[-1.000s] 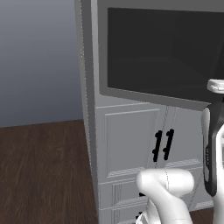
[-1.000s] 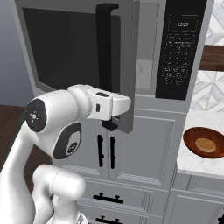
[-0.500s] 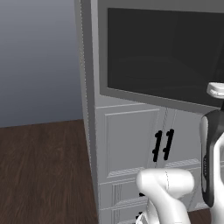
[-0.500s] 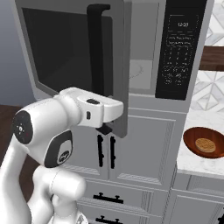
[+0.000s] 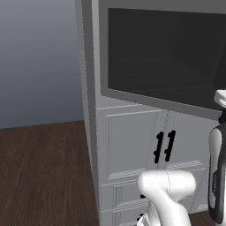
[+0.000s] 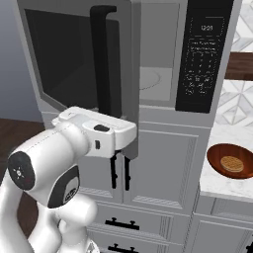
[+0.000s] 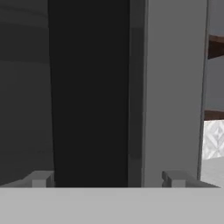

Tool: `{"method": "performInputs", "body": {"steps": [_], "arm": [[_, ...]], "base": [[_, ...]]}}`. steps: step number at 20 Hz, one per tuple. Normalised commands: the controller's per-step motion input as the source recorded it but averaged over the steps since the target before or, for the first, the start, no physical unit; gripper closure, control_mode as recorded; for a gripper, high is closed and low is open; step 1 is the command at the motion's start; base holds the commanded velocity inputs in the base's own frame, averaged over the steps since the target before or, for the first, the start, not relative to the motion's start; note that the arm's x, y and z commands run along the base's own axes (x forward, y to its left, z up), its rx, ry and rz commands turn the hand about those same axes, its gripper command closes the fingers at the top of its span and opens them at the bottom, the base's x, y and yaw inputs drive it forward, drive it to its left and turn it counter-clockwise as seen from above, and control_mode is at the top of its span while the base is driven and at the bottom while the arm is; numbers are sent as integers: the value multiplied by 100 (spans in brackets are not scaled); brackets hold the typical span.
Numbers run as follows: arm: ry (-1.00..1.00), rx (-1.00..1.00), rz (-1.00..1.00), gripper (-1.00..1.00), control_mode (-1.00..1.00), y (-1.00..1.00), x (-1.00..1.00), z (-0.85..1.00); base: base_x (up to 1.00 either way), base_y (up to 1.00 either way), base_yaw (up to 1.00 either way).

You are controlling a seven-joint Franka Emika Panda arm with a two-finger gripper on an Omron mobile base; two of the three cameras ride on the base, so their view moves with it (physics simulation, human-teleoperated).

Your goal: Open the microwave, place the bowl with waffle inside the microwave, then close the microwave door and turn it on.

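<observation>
Since the earlier frames: my arm has swung further left in the right base view, and the microwave door (image 6: 84,59) has come further open.

Gripper (image 7: 107,177): fingers spread wide in the hand view, one tip at lower left (image 7: 40,178), one at lower right (image 7: 174,178), straddling the long black bar handle (image 7: 89,92); I cannot tell whether they touch it.

Microwave door: ajar, dark window filling the upper right of the left base view (image 5: 167,55); handle upright at top centre of the right base view (image 6: 104,59).

Microwave (image 6: 163,54): light grey inside showing right of the door edge; dark control panel (image 6: 202,54) at upper right.

Bowl (image 6: 232,162): reddish-brown, waffle (image 6: 231,163) inside, resting on the white worktop (image 6: 222,184) at the right edge, below the panel.

Grey cabinets (image 6: 158,168): below the microwave, short black handles (image 6: 120,170).
</observation>
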Motion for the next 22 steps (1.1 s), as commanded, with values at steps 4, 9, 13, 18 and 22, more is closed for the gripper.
{"method": "performInputs", "body": {"steps": [4, 9, 13, 18, 22], "arm": [[0, -3, 3, -100, -100, 26, -43, 0], [0, -5, 8, -100, -100, 28, -48, 0], [-3, -3, 7, -100, -100, 26, -56, 2], [-4, 0, 23, -100, -100, -52, -33, 9], [-1, 1, 27, -100, -100, -75, -1, 1]], "base": [[0, 0, 0], [0, 0, 0], [0, 0, 0], [0, 0, 0], [0, 0, 0]]}}
